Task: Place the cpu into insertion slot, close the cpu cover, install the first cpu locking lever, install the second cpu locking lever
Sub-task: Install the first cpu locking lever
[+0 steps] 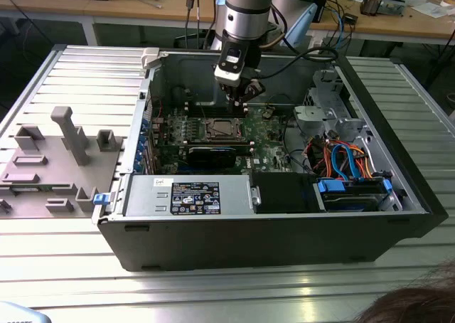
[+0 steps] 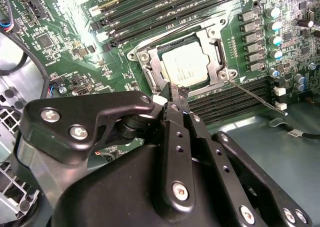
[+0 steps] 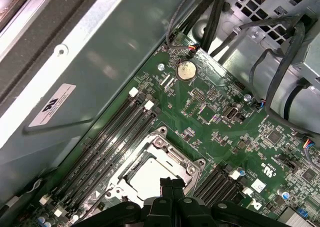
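You have the open computer case [image 1: 213, 230] lying on its side, with the green motherboard [image 2: 60, 47] on its floor and the arm reaching down into it. The gripper [image 2: 176, 93] hangs just above the far edge of the insertion slot [image 2: 223, 76]. Its fingers are drawn together and nothing is visible between them.

The cpu cover [image 2: 151, 69] lies flat over the slot. The cpu [image 2: 186, 69] sits inside, its silver top showing through the cover's window.

From one corner of the slot, a thin wire locking lever [image 2: 260, 98] juts out across the memory slots [image 2: 235, 99]. It looks unlatched.

Treat the cpu as light, stiff and fragile, and put no force on its face. The cover is thin sheet metal, so press only on its frame. The lever is probably springy and slick. I would take it near the free end, where it gives the most leverage, and expect it to push back.
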### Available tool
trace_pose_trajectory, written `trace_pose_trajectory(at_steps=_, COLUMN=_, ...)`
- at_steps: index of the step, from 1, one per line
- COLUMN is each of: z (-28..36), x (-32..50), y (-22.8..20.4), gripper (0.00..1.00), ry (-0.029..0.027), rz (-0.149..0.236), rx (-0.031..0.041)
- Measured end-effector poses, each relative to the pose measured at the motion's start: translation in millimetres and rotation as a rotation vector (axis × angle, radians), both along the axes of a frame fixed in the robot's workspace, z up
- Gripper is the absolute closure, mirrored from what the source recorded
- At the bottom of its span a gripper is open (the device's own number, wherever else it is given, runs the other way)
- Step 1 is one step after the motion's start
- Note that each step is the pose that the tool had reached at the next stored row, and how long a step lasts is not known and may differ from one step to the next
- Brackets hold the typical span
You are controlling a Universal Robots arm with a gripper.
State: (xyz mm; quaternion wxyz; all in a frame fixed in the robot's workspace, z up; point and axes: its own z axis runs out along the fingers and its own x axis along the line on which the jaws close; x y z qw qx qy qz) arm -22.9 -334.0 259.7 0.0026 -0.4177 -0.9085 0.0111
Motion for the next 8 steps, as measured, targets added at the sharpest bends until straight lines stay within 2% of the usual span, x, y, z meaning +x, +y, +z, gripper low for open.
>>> trace_pose_trajectory(at_steps=8, z=0.0, x=0.0, y=0.0, gripper=0.89, ry=0.0000, rz=0.029, rx=0.0000)
